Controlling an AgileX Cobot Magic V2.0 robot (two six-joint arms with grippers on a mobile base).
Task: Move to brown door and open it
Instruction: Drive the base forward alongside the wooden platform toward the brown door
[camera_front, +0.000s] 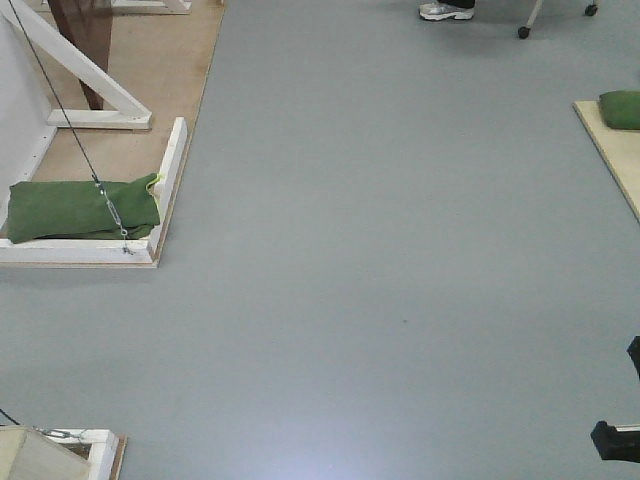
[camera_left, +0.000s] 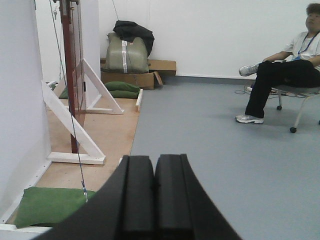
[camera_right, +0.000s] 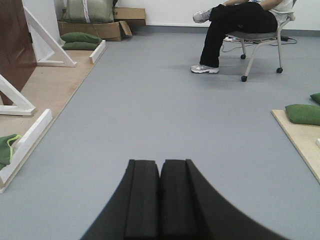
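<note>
Grey floor (camera_front: 400, 250): approach leg in hand, door not yet reached. Brown door (camera_left: 74, 75): upright between white frame braces (camera_left: 75, 158) on the plywood board (camera_left: 105, 135), ahead-left and well apart from both arms. The next move is judged a forward-left drive of the base, minding the low white rail (camera_front: 172, 170) and green sandbag (camera_front: 80, 208) at the board's near corner. Seated person (camera_left: 280, 70): far right, off the route; left claw (camera_left: 154, 192) and right claw (camera_right: 160, 197): pads together, holding nothing.

Matte black fingers (camera_left: 139, 195) — flat-faced, flaring at base.
</note>
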